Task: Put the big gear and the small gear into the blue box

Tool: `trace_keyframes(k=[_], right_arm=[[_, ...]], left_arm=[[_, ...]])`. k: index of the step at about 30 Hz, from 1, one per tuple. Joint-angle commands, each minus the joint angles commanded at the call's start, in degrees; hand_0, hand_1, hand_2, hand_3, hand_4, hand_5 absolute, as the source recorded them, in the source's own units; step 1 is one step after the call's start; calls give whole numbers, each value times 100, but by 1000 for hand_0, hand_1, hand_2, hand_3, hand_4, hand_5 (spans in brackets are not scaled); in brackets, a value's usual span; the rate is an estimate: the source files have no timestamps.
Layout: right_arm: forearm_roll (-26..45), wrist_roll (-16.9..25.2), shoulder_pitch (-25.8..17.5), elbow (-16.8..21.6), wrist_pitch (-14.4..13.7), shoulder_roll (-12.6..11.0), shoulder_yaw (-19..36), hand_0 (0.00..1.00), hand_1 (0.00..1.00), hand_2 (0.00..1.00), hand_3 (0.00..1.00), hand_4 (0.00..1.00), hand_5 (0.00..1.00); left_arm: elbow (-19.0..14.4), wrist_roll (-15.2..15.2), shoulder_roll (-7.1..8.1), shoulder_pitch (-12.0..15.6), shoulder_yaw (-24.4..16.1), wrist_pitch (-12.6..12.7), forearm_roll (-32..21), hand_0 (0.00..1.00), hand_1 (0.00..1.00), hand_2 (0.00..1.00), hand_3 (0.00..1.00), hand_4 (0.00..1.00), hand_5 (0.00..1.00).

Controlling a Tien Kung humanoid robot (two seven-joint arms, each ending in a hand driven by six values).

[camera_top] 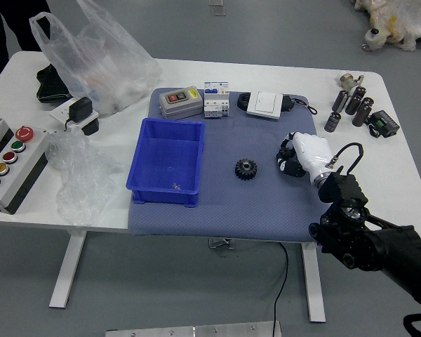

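My right hand (289, 159), white-backed with black fingers, is low over the right part of the blue mat. Its fingers have closed around the small gear, which they now almost wholly cover. The big gear (245, 169), black and toothed, lies flat on the mat to the left of that hand, apart from it. Further left stands the blue box (200, 165), and no gear shows inside it. My left arm does not appear.
Behind the box are a grey switch box (181, 103), white modules (216, 100) and a white square device (265, 104). Dark cylinders (354, 100) stand back right. Plastic bags (102, 60) and a button panel (17, 161) are left. A person's dark-clothed legs show top left.
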Motion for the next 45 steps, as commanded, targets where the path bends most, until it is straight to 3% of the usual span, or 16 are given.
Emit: trace_keyframes(k=[13, 19, 22, 26, 27, 28, 31, 34, 38, 39, 44, 45], right_arm=[[-99, -40, 117, 888, -62, -329, 236, 250, 407, 338, 429, 435, 116], [354, -16, 302, 1562, -46, -375, -101, 250, 408, 339, 430, 439, 117], [517, 120, 462, 1941, 74, -291, -388, 257, 424, 355, 446, 470, 86], [430, 278, 708, 2416, 443, -133, -702, 257, 424, 355, 446, 470, 86], [376, 277, 789, 2523, 580, -96, -801, 307, 535, 475, 542, 596, 12], [328, 263, 867, 2595, 714, -64, -901, 307, 535, 475, 542, 596, 12], [238, 193, 1042, 2656, 1085, 19, -1134, 307, 535, 475, 542, 596, 12], [214, 159, 1131, 2593, 1264, 106, -1270, 301, 550, 514, 588, 611, 24], [326, 258, 1114, 2300, 1038, 262, -1349, 301, 550, 514, 588, 611, 24], [344, 275, 1099, 2236, 983, 286, -1348, 281, 568, 621, 643, 568, 165], [372, 268, 1041, 2032, 849, 347, -1358, 281, 568, 621, 643, 568, 165], [375, 259, 1037, 2020, 858, 351, -1362, 305, 635, 815, 786, 536, 281]], left_arm=[[0, -4, 0, 2, 8, -4, -13, 615, 459, 496, 630, 660, 340], [0, 20, -2, 16, -27, -6, 17, 615, 459, 495, 631, 660, 339], [0, 48, 1, 30, -78, -6, 64, 615, 460, 495, 632, 659, 340], [0, 72, 5, 38, -107, -5, 95, 615, 460, 495, 632, 659, 340], [0, 75, 5, 35, -105, -6, 99, 615, 460, 495, 632, 659, 340], [0, 76, 6, 31, -101, -8, 100, 615, 460, 495, 632, 659, 340], [0, 76, 9, 20, -90, -10, 101, 615, 460, 495, 632, 659, 340], [0, 82, 7, 17, -80, -12, 107, 615, 460, 494, 632, 658, 340], [0, 83, 17, 16, -45, -17, 88, 615, 460, 494, 632, 658, 340], [0, 81, 20, 13, -42, -16, 84, 615, 460, 493, 633, 659, 341], [0, 75, 40, 5, -40, -14, 79, 615, 460, 493, 633, 659, 341], [0, 78, 38, 4, -45, -15, 84, 615, 460, 493, 633, 658, 341]])
